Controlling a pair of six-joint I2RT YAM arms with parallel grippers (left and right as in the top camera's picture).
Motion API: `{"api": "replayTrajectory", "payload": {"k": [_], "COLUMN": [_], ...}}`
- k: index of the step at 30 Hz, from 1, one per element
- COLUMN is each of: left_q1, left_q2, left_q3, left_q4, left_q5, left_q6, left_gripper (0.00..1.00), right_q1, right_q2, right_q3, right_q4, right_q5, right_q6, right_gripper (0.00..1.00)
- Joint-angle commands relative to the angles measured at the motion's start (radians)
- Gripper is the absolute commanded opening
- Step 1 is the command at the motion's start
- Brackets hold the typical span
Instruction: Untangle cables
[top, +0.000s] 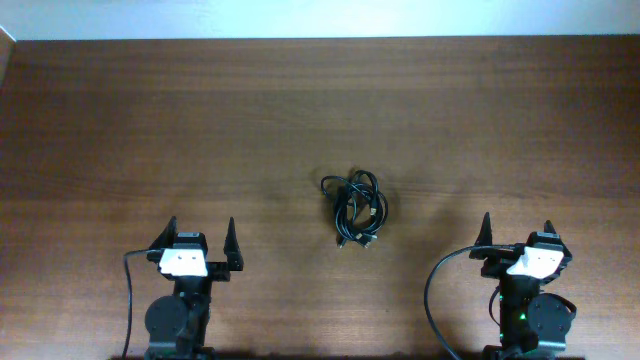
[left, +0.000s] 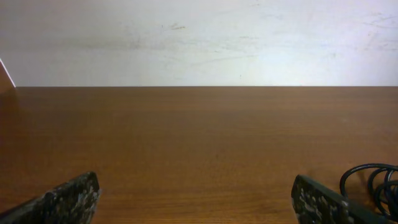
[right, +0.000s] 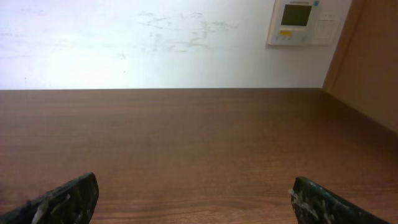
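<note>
The cables (top: 355, 208) lie as one knotted black bundle of thin cords at the middle of the wooden table, small metal-tipped plugs at its near side. My left gripper (top: 200, 228) stands open at the front left, well apart from the bundle, nothing between its fingers. My right gripper (top: 517, 226) is open at the front right, also empty. In the left wrist view the loops of the cables (left: 376, 183) show at the far right edge, beyond the right finger; the left gripper (left: 194, 196) spans bare wood. The right gripper (right: 194, 198) sees only bare table.
The wooden table (top: 150, 130) runs back to a white wall. A wall thermostat panel (right: 303, 20) and a wooden side panel (right: 373, 56) show in the right wrist view. Thick black arm cables (top: 432, 290) loop beside each arm base.
</note>
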Motion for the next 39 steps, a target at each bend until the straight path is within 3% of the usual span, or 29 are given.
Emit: {"api": "replayTrajectory", "payload": {"k": [1,35,39], "left_q1": [0.0,-0.014,-0.014], "left_q2": [-0.004,-0.003,-0.003], "left_q3": [-0.001,-0.001,-0.001], "left_q4": [-0.007,-0.007,-0.006], "left_q5": [0.014,0.014,0.009], "left_q6": [0.005,0.005,0.005], "left_gripper": [0.99,0.99,0.99], "right_q1": [0.006,0.006,0.006], "right_q2": [-0.008,-0.008,-0.008], "right_q3": [-0.005,-0.005,-0.005], "right_q4": [-0.007,-0.007,0.083], "right_q5": [0.008,0.008,0.005], "right_q6": [-0.005,-0.006,-0.088], "right_gripper": [0.99,0.99,0.99]}}
